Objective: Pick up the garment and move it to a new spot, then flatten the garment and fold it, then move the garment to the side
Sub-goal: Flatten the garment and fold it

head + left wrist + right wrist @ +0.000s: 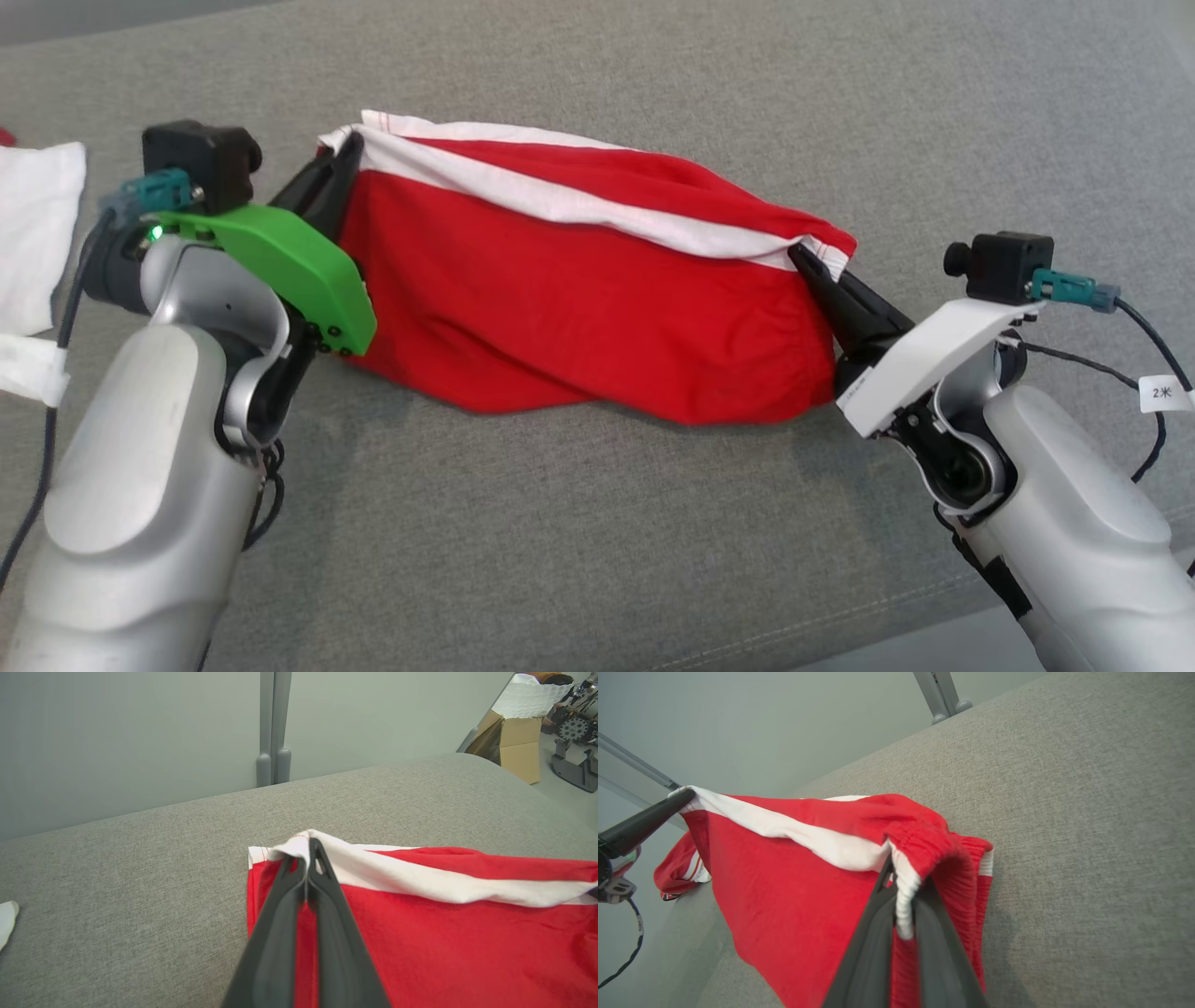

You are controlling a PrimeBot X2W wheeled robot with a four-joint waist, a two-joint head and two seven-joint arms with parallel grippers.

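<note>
White cloth [33, 224] cut off by head view's left edge. Green mount [289, 261] hides left edge of garment [579, 308]; right gripper [903, 884] tips partly under waistband. Bkgd stuff behind cardboard box [518, 746] too small to ID.

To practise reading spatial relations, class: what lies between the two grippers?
The garment spans the gap between the left gripper and right gripper, each pinching one end, as the head view shows.

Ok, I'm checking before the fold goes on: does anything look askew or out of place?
Only the red garment: pinched at both ends by the left gripper and right gripper, it sags unevenly, its white band slanting and rumpled rather than flat. Nothing looks torn or spilled.
</note>
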